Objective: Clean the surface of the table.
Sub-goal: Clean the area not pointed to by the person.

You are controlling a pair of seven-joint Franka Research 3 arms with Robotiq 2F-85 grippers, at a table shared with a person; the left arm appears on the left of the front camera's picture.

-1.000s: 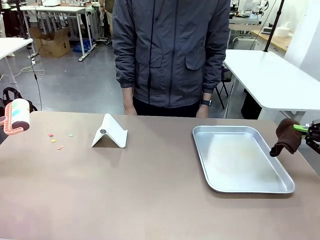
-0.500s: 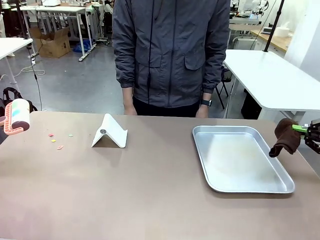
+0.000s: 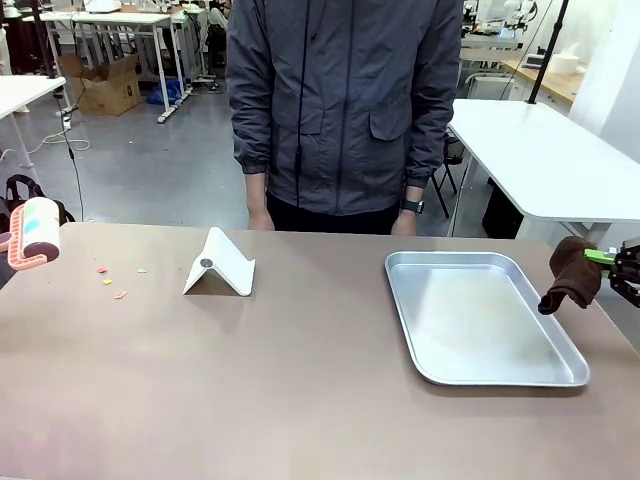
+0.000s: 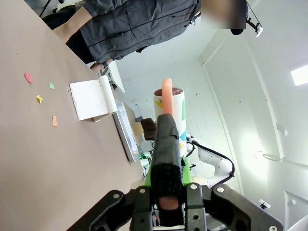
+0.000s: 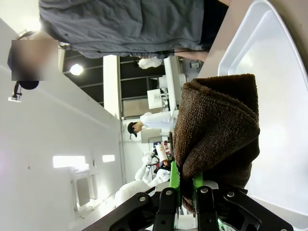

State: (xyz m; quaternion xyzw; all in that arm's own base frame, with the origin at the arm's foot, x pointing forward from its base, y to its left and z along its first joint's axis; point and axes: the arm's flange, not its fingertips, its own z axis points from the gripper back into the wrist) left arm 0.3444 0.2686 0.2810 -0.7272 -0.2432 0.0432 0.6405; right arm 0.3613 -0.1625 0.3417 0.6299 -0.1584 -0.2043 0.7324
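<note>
Left gripper (image 4: 167,175) clenched on lint roller (image 3: 33,233) at left end of table (image 3: 280,390) | paper scraps (image 3: 112,281) lie near white stand (image 3: 220,264): sweep may topple it | right gripper (image 5: 186,183) clamps brown cloth (image 3: 572,275) beside tray (image 3: 500,381): may snag rim.

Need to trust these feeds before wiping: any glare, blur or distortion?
Front view: sharp, evenly lit, table matte, soft sheen on the tray. Left wrist view: rolled sideways, bright washed-out wall behind the lint roller. Right wrist view: cloth sharp, tray overexposed.
</note>
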